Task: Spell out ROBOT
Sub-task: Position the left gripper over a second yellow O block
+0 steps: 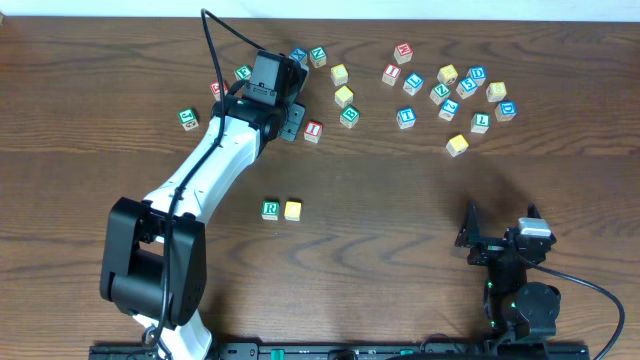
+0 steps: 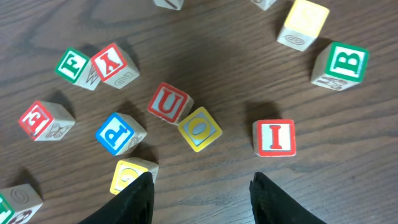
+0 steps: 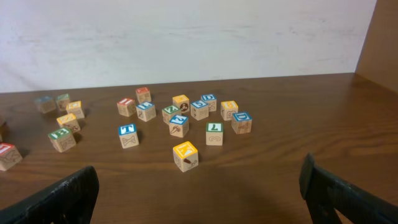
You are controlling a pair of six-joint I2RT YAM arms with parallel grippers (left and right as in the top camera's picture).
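A green R block (image 1: 270, 210) and a yellow block (image 1: 292, 210) stand side by side at mid-table. My left gripper (image 1: 290, 122) is open and empty above the upper-left cluster. In the left wrist view its fingers (image 2: 202, 186) frame bare wood just below a yellow O block (image 2: 199, 128), a red U block (image 2: 168, 102) and a red I block (image 2: 274, 137). A green B block (image 2: 342, 64) lies to the upper right. My right gripper (image 1: 500, 228) is open and empty at the lower right, far from the blocks. A blue T block (image 3: 127, 132) shows in the right wrist view.
Several more letter blocks lie scattered at the upper right (image 1: 447, 90). A lone yellow block (image 1: 457, 145) sits nearest my right gripper. A green block (image 1: 187, 118) lies at the far left. A yellow block (image 2: 129, 176) appears beside my left finger in the left wrist view.
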